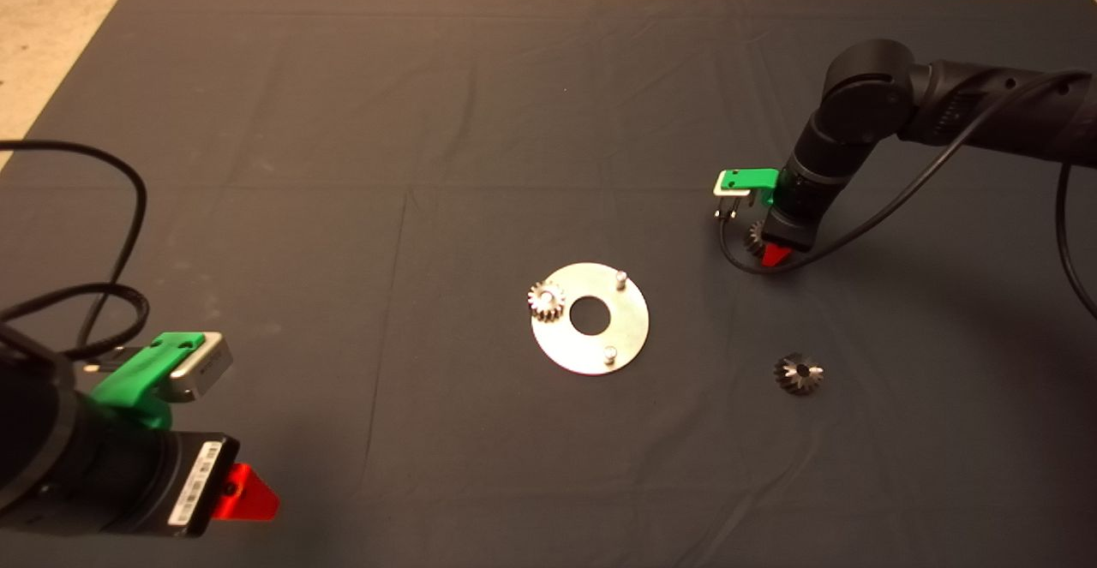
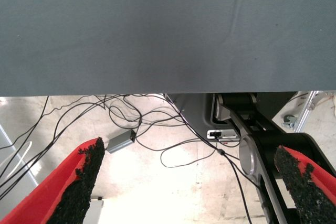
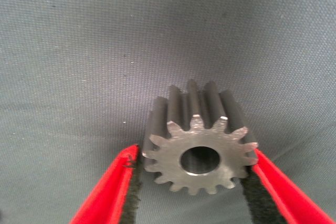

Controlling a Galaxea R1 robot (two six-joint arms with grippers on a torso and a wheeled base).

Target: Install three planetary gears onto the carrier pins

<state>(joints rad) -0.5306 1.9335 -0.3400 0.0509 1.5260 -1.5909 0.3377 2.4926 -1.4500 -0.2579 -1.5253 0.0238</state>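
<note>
The shiny round disc (image 1: 630, 319) lies mid-mat. One planetary gear (image 1: 546, 300) sits on its left carrier pin; two carrier pins (image 1: 620, 276) (image 1: 609, 352) stand bare. A second gear (image 1: 800, 373) lies on the mat to the disc's lower right. My right gripper (image 1: 771, 251) is down at the mat right of the disc, over a third gear (image 1: 756, 236). In the right wrist view that gear (image 3: 202, 145) sits between the red fingers (image 3: 113, 187), with both pads touching its teeth. My left gripper (image 1: 248, 495) is parked at the lower left, open and empty (image 2: 191, 156).
The dark mat (image 1: 343, 122) covers the table, with bare floor past its far edge. A black cable (image 1: 866, 217) loops from the right arm down beside the gripper. The left wrist view shows the mat's edge, cables on the floor (image 2: 157, 129) and a stand base.
</note>
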